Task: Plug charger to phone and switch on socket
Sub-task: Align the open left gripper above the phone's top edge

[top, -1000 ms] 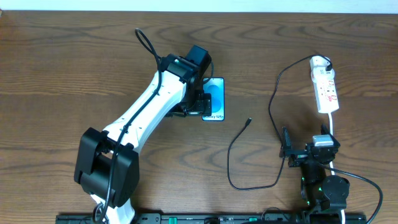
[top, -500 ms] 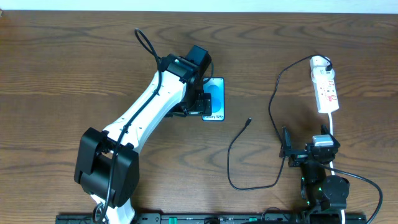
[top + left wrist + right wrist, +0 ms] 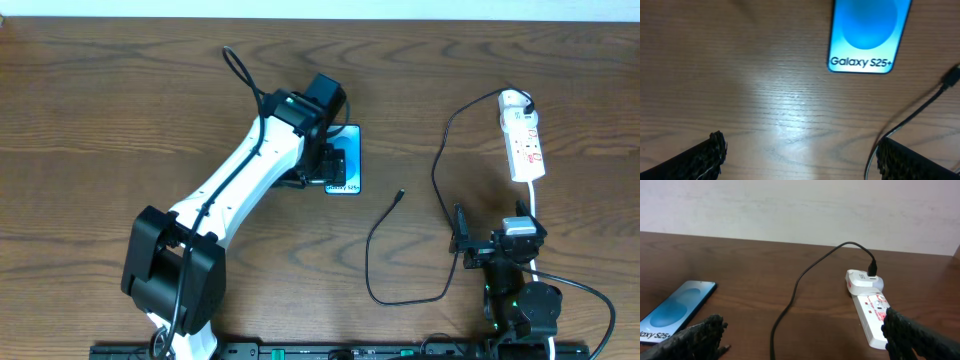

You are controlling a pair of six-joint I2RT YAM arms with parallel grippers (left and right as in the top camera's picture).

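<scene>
The phone (image 3: 349, 150) lies flat at mid-table, blue screen up, with "Galaxy S25+" at its near end. My left gripper (image 3: 332, 166) hovers over its left edge, open and empty. In the left wrist view the phone (image 3: 867, 35) lies ahead of the open jaws (image 3: 800, 161). The charger's black cable (image 3: 440, 160) runs from the white adapter (image 3: 514, 99), plugged into the far end of the socket strip (image 3: 525, 145), and loops to its plug tip (image 3: 400, 194), which lies free right of the phone. My right gripper (image 3: 497, 243) is open near the strip's near end.
The strip's thick white cord (image 3: 538, 210) runs back under the right arm. The right wrist view shows the phone (image 3: 675, 311), cable (image 3: 795, 292), adapter (image 3: 863, 280), strip (image 3: 871, 314) and a pale wall behind the table's far edge. The left arm (image 3: 240, 185) crosses the table's left-centre.
My left arm has shifted slightly to the right, so the gripper sits a bit further over the phone's left edge. The right arm, cable and strip have not moved.
</scene>
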